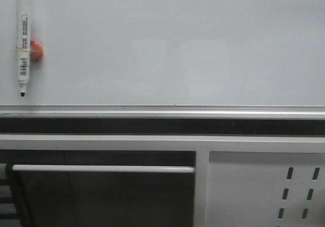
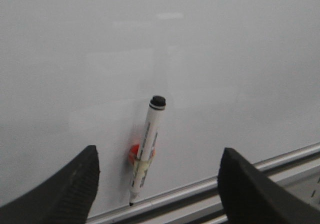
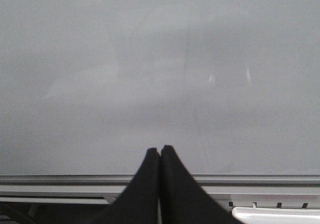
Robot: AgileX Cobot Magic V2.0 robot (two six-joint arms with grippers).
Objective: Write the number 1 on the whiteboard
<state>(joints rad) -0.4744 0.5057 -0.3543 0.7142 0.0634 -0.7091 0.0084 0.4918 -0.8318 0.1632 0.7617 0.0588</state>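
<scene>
White black-capped marker pen (image 1: 23, 41) upright on the glossy pale grey whiteboard (image 1: 177, 44), apparently clipped by a red magnet (image 1: 36, 51); left gripper (image 2: 159, 184) spread wide, right gripper (image 3: 160, 156) pressed together, empty.

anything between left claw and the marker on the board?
No. In the left wrist view the open left claw faces the marker across bare whiteboard; nothing sits between them.
</scene>
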